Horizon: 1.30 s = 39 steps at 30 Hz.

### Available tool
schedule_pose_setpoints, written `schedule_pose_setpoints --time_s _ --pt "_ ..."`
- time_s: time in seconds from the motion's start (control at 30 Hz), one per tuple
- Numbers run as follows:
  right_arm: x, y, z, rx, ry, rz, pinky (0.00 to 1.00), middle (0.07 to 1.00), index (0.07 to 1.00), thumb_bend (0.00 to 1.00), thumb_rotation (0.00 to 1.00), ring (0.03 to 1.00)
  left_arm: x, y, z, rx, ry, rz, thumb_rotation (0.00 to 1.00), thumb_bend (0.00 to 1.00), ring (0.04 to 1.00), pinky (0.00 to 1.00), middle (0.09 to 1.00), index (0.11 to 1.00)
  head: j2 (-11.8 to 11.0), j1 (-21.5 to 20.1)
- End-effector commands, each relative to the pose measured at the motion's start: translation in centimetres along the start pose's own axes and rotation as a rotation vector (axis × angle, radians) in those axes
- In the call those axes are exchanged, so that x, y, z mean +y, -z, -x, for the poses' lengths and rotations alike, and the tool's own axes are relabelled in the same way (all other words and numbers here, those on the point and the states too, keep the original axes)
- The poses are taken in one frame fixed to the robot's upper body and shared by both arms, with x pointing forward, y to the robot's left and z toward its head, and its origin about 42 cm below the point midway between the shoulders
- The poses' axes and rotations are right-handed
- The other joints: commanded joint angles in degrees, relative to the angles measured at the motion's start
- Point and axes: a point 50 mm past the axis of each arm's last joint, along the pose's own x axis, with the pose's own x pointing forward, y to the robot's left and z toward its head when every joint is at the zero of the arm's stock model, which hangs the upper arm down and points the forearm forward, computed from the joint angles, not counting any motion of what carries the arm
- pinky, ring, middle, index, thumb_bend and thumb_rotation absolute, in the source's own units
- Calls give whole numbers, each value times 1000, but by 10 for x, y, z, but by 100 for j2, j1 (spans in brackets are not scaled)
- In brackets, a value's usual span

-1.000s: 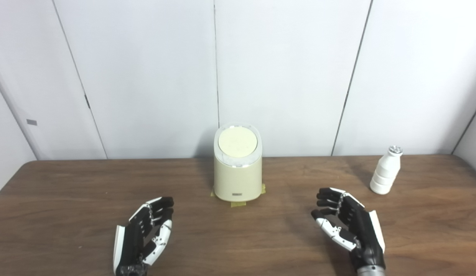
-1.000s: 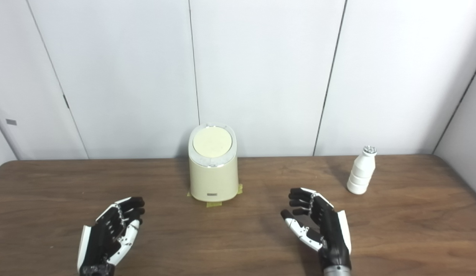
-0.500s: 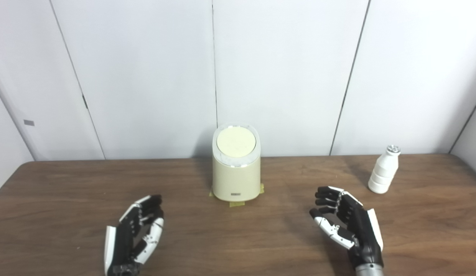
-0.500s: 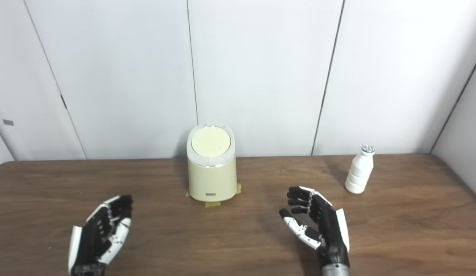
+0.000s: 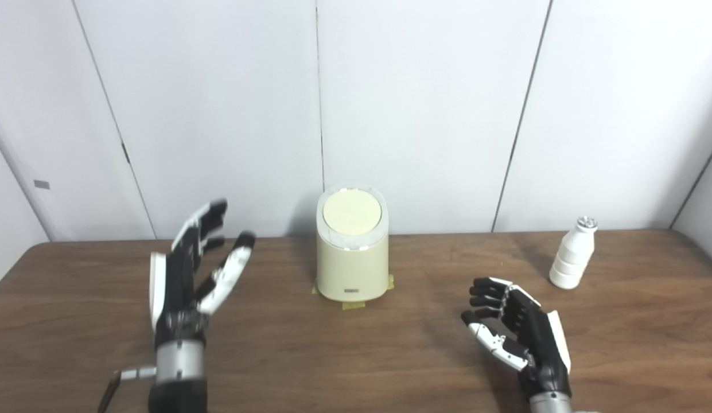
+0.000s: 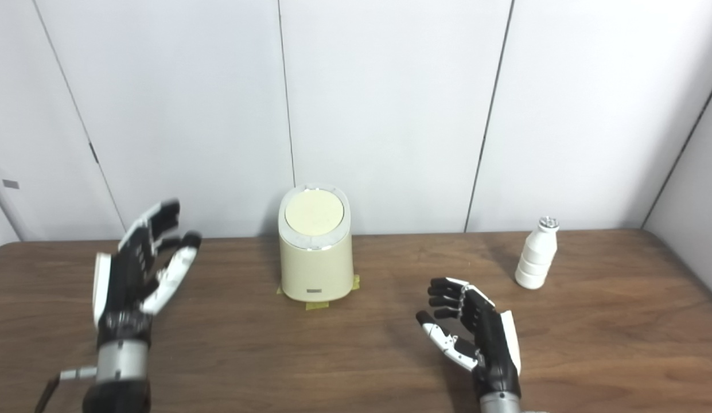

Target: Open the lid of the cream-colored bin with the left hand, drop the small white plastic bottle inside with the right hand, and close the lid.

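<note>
Item: cream-colored bin (image 5: 351, 258), lid (image 5: 352, 213) shut, mid tabletop (image 5: 390, 350) on yellow tape tabs (image 5: 353, 304). Likely rigid plastic, light; the tape should steady it. Take the lid at its front rim.
Item: white plastic bottle (image 5: 572, 253), upright, far right. Probably light, smooth, tippy; grasp around the ribbed body.
Left hand (image 5: 192, 269): raised, fingers spread, empty. Right hand (image 5: 519, 332): low, loosely curled, empty.
Views: near-identical; the right eye view shows more wall at right.
</note>
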Motion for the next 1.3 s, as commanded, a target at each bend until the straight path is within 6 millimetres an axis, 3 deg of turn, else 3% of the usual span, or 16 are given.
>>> schedule_pose_setpoints --time_s 0.0,0.07,0.17,0.3,0.53,0.6,0.67,0.73,0.8,1.27 --pt "4 -10 -11 -54 3 -21 561 645 627 282 103 628 -6 -25 -23 -74 -11 5 523 850 916 862 915 893 2 -6" --pt "4 -9 -10 -56 4 -19 562 644 627 289 121 630 -11 -33 -36 -88 12 -6 522 886 948 893 943 919 33 19" --pt "3 -10 -10 -58 6 -12 554 638 624 289 130 622 -21 -46 -55 -115 56 -93 492 860 943 862 945 948 38 67" --pt "4 -10 -10 -69 0 -4 550 634 621 272 102 617 -34 -59 -75 -113 98 -220 538 880 928 836 944 963 19 42" --pt "4 -8 -10 -63 -5 1 555 636 622 292 170 621 -62 -71 -99 -88 164 -339 526 910 995 873 999 996 -18 56" --pt "4 -8 -9 -64 -7 2 557 638 624 289 179 622 -69 -71 -104 -86 180 -374 516 922 993 828 1000 1000 -34 43" --pt "5 -8 -9 -65 -8 -1 556 635 621 287 150 618 -75 -71 -108 -92 189 -418 525 923 983 831 1000 1000 -28 41" --pt "5 -8 -9 -63 -5 0 557 636 621 282 139 619 -81 -71 -113 -97 197 -448 484 919 996 943 1000 1000 -43 33" --pt "6 -8 -8 -57 -2 0 559 637 623 279 138 621 -85 -69 -116 -104 204 -471 436 911 1000 989 1000 1000 -39 29" --pt "5 -12 -6 -50 7 -11 556 642 625 278 133 623 -102 -54 -112 -138 251 -615 332 837 1000 1000 1000 985 -9 -47"
